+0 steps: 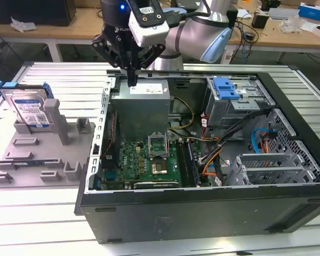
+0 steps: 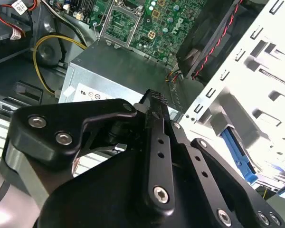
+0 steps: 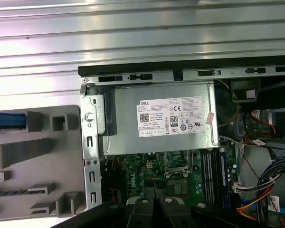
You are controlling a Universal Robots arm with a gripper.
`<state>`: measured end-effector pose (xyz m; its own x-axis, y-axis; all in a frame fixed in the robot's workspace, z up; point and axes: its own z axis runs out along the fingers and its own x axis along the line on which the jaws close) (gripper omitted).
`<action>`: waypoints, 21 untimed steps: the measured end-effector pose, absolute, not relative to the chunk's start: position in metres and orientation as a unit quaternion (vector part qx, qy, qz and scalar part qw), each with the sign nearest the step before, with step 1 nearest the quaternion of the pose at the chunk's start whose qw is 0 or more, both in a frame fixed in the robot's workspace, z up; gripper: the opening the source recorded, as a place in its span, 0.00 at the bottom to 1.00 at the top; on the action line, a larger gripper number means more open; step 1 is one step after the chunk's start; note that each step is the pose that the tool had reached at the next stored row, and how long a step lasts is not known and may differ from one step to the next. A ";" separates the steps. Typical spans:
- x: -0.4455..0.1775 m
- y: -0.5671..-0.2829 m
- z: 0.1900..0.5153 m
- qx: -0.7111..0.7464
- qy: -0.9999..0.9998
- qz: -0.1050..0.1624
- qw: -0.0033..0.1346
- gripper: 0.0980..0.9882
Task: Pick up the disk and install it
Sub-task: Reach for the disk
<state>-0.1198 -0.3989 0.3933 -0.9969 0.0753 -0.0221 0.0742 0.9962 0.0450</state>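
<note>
Hovering over an open computer case (image 1: 202, 213), my gripper (image 1: 132, 81) points straight down with its two black fingers drawn together into a narrow tip, and nothing is held between them. In the second wrist view the gripper (image 2: 156, 96) appears as one dark, closed stack of fingers. In the first wrist view its tip (image 3: 154, 183) sits over the green circuit board (image 3: 152, 166).

Just below my fingertips lies a grey metal power supply box (image 1: 144, 101), with a small gap between us. Its white label (image 3: 173, 116) faces up at me. A yellow cable (image 2: 42, 52) loops beside the box, close to my gripper.

The disk (image 1: 29, 109) is well apart from my gripper, outside the case, off toward the exterior view's left. It stands upright on its edge in a grey plastic holder (image 1: 37, 154), its white-and-blue label facing outward and its blue frame around the edges. A metal case wall (image 1: 102, 128) stands between my gripper and the holder.

On my other side, toward the exterior view's right, a blue plastic latch (image 1: 226, 88) sits on top of a metal drive cage (image 1: 240, 106) inside the case, also at a distance from my fingers. Case and holder both rest on a ribbed metal table (image 1: 37, 224).
</note>
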 end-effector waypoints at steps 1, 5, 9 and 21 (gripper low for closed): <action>-0.120 -0.399 0.393 0.037 0.999 0.022 0.012 0.01; -0.128 -0.396 0.393 0.038 0.999 0.022 0.012 0.01; -0.161 -0.386 0.391 0.037 0.999 0.022 0.009 0.01; -0.225 -0.373 0.389 0.038 0.999 0.022 -0.002 0.01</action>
